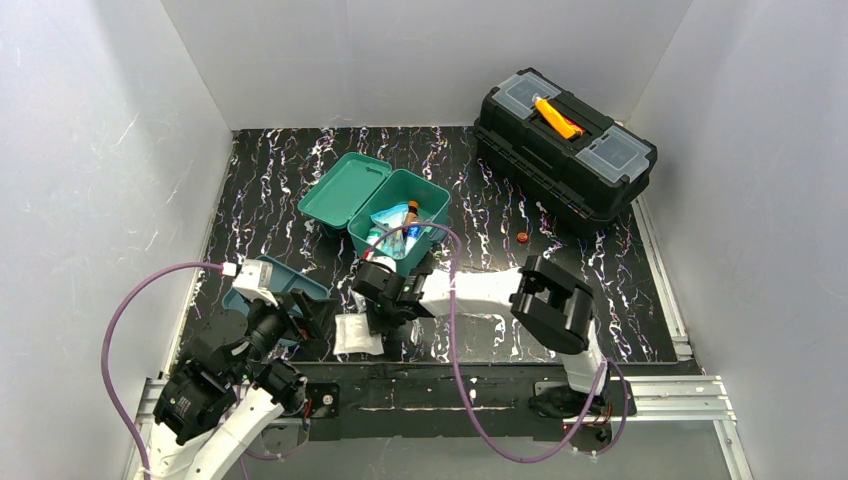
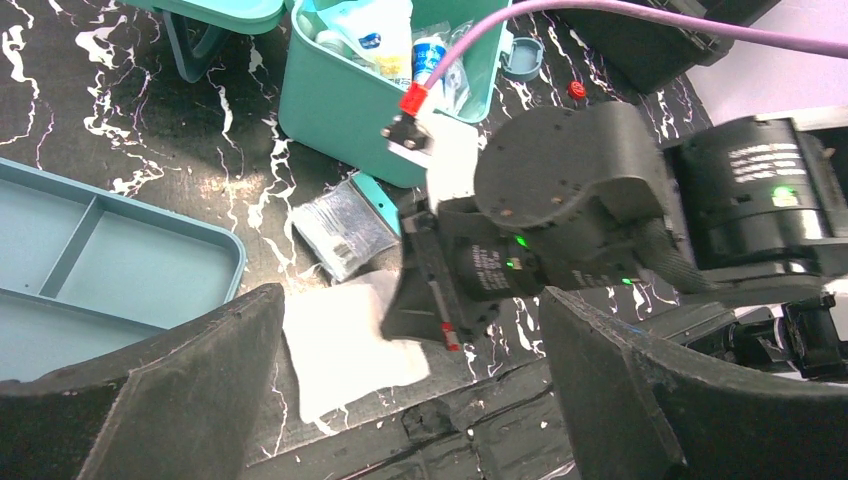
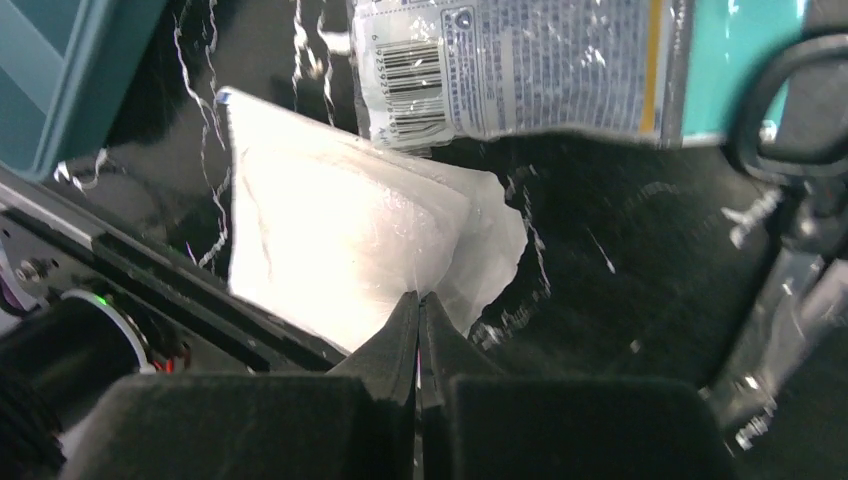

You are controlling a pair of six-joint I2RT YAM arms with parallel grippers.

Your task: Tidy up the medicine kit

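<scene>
The right gripper [image 3: 420, 305] is pinched closed on the edge of the white gauze [image 3: 330, 235], which lies on the table by the near rail, in front of the open kit [image 1: 402, 228]. A printed packet [image 3: 520, 65] lies between them. The left gripper [image 1: 305, 320] hangs wide open, holding nothing, over the tray [image 2: 110, 260] at near left.

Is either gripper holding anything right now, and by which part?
Right gripper is shut on the white gauze packet, pinching the edge of its wrapper. Left gripper is open, holding nothing.
</scene>
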